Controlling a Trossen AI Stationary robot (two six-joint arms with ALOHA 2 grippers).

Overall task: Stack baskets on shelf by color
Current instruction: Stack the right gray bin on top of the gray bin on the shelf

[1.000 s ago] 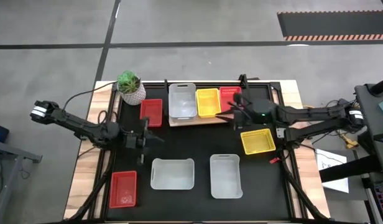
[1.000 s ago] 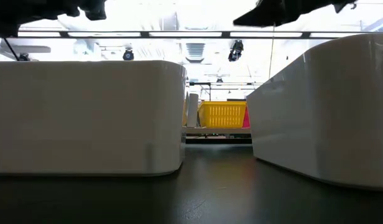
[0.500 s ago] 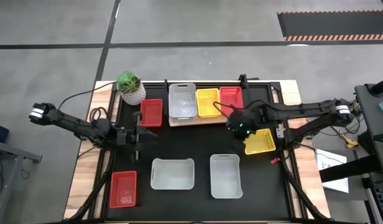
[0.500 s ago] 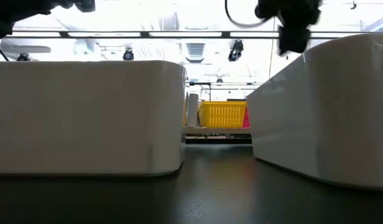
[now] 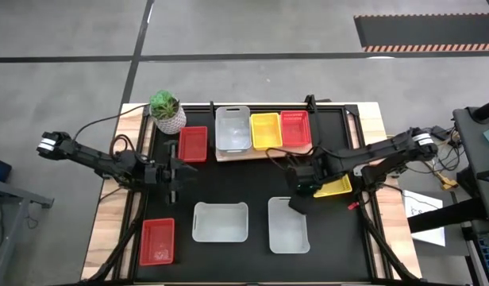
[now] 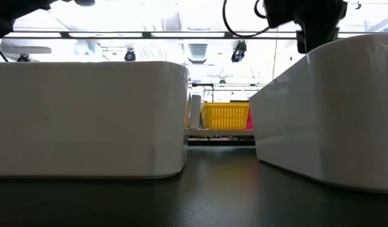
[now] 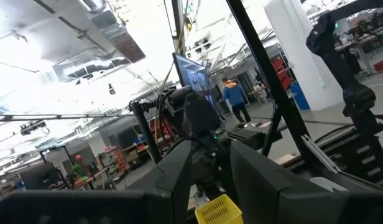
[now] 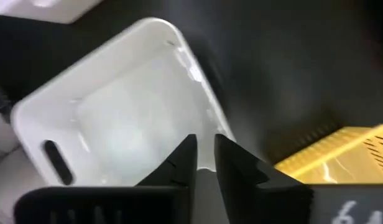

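On the shelf (image 5: 252, 153), a light wood board, stand a white basket (image 5: 232, 129), a yellow one (image 5: 266, 131) and a red one (image 5: 294, 129). A red basket (image 5: 193, 144) lies on the mat beside the shelf and another red one (image 5: 158, 241) sits near the front left. Two white baskets (image 5: 221, 222) (image 5: 288, 226) sit at the front, and a yellow basket (image 5: 336, 185) lies partly under my right arm. My right gripper (image 5: 298, 200) (image 8: 204, 155) hovers over the right white basket's far rim (image 8: 198, 74), open by a narrow gap. My left gripper (image 5: 175, 173) (image 7: 209, 162) is open above the mat.
A white-potted green plant (image 5: 167, 111) stands at the far left corner. The black mat (image 5: 252, 179) has bare room in its middle between the shelf and the front baskets. In the low view the two white baskets (image 6: 87, 116) (image 6: 332, 113) fill the foreground.
My right gripper has drawn back from the red basket on the shelf and swung toward the table's near edge, ending over the right white basket's far rim. The red basket stays on the shelf beside the yellow one.
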